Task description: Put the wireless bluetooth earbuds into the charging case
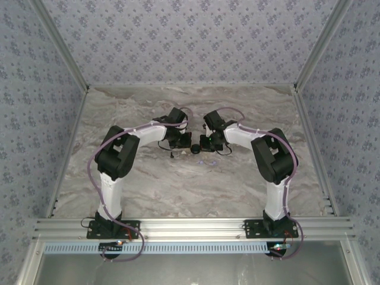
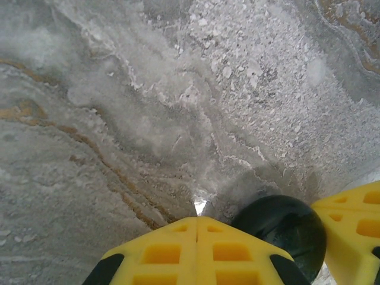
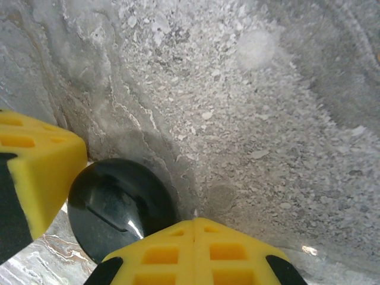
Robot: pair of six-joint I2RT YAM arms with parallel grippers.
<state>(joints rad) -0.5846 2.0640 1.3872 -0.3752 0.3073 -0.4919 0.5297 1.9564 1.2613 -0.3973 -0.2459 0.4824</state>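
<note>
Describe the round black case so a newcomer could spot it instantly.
On the marble table, look near its middle. Between the left gripper and right gripper lies the black case: a glossy round puck, unlike their angular yellow fingers.

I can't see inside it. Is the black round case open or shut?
Shut, it seems: the black round case is a smooth glossy dome with only one thin seam across it, and no hollow shows.

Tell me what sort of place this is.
Most likely a purpose-built robot test booth, not a home: patterned wallpapered walls box in a marble-look tabletop, and the left arm and right arm are bolted to an aluminium rail at its near edge.
</note>
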